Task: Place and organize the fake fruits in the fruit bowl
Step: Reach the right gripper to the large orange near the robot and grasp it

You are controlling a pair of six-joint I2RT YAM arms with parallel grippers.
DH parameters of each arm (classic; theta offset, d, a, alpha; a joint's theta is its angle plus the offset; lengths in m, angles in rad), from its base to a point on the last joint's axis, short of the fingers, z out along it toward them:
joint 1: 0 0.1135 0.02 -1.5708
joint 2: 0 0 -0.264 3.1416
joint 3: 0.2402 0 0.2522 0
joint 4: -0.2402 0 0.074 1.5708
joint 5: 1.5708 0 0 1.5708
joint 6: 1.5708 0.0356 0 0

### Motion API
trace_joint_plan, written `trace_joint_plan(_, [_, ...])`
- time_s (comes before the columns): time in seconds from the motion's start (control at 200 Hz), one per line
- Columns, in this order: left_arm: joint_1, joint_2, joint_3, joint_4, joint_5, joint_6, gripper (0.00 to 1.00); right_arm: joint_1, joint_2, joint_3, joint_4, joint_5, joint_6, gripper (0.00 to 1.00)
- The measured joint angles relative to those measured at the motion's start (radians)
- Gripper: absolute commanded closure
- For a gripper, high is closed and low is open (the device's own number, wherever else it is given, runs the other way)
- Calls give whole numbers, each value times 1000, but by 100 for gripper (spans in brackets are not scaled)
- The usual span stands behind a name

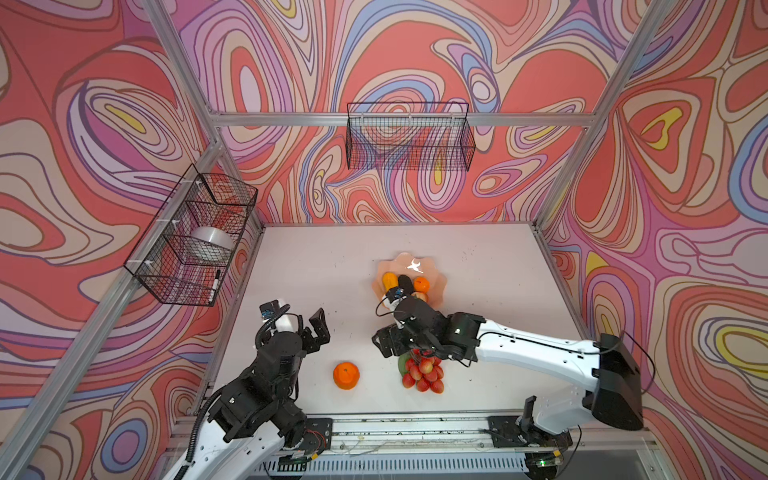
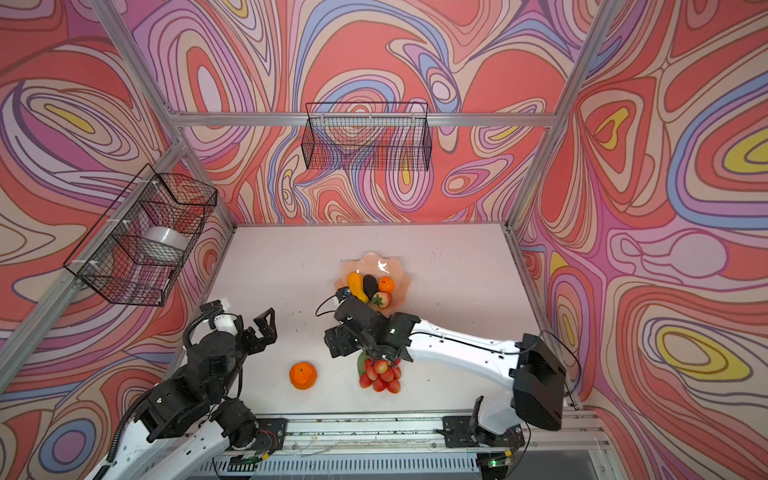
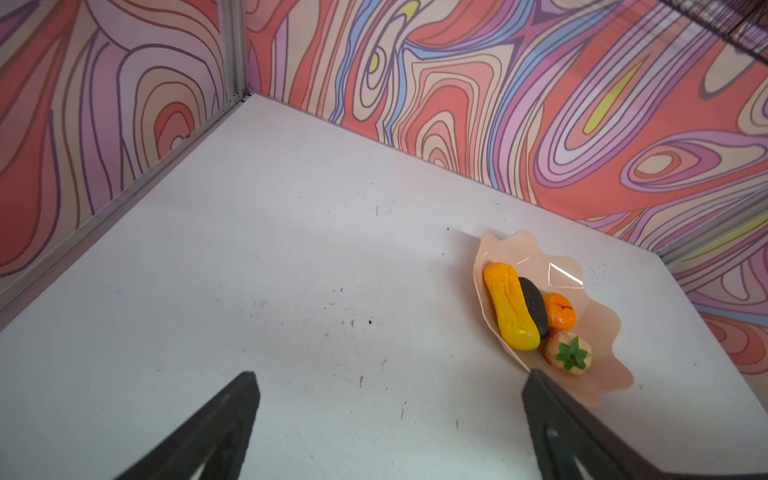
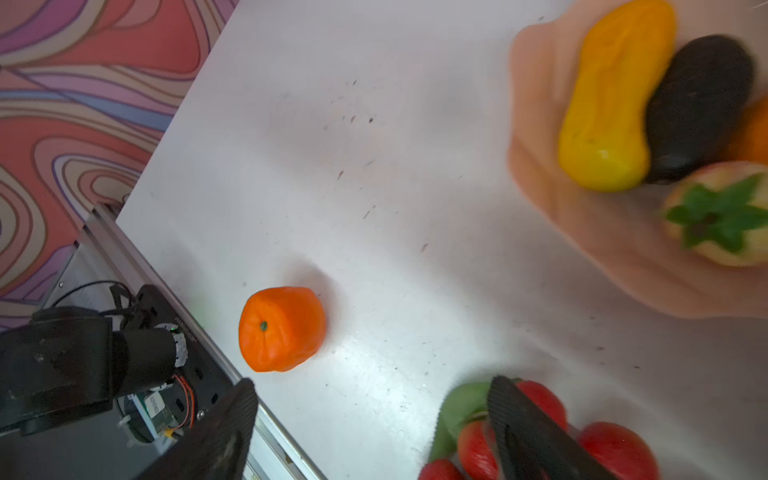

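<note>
In the bowl (image 1: pixel 437 291), far middle of the table (image 1: pixel 324 266): yellow fruit (image 1: pixel 388 280), black oval (image 1: pixel 405 283), one orange (image 1: pixel 421 284) and the peach (image 2: pixel 381 300), packed side by side toward the near rim. Not yet in, and well short of the bowl: the loose orange (image 1: pixel 346 375) and the grapes (image 1: pixel 424 376). Right jaws spread and empty, hanging to the left of the grapes, between them and the loose orange. In the right wrist view, one finger (image 4: pixel 523 424) crossing the top berries, but only in view, well above them. Long axis of the bunch running from the leaf, under the wrist of the right arm (image 1: pixel 532 349), toward the table's near edge. Probably called for next: the right jaws moving left and nearer, to close on the loose orange. Left jaws spread wide too, empty, raised over bare table near the left edge. Loose orange lying nearer the front edge and inward from them, between the two arms, closer to the left arm (image 1: pixel 278 357). Even so, orange for the right arm, with the bowl just beyond the right wrist.
</note>
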Motion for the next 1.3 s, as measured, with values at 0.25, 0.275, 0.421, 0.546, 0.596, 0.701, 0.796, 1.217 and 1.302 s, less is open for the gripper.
trace_joint_plan(0.25, [0,-123,-5,-91,-84,-48,0,185,202,64,94,-25,35,8])
trace_joint_plan(0.275, [0,-128,-5,-101,-92,-50,0,194,219,74,94,-24,35,7])
trace_joint_plan(0.421, [0,-140,-5,-143,-116,-59,0,219,308,149,87,7,55,7])
trace_joint_plan(0.546, [0,-146,-3,-169,-125,-63,0,219,338,168,61,69,77,6])
trace_joint_plan(0.596, [0,-149,-3,-172,-126,-63,0,219,349,180,38,97,84,6])
trace_joint_plan(0.701, [0,-150,-3,-179,-132,-63,0,219,377,209,13,132,87,6])
trace_joint_plan(0.796, [0,-150,-3,-183,-138,-63,0,219,404,233,6,141,89,6])
trace_joint_plan(1.217, [0,-159,-1,-204,-146,-69,0,219,462,249,9,139,139,42])
trace_joint_plan(1.302, [0,-159,-1,-204,-144,-71,0,219,462,249,7,143,148,51])
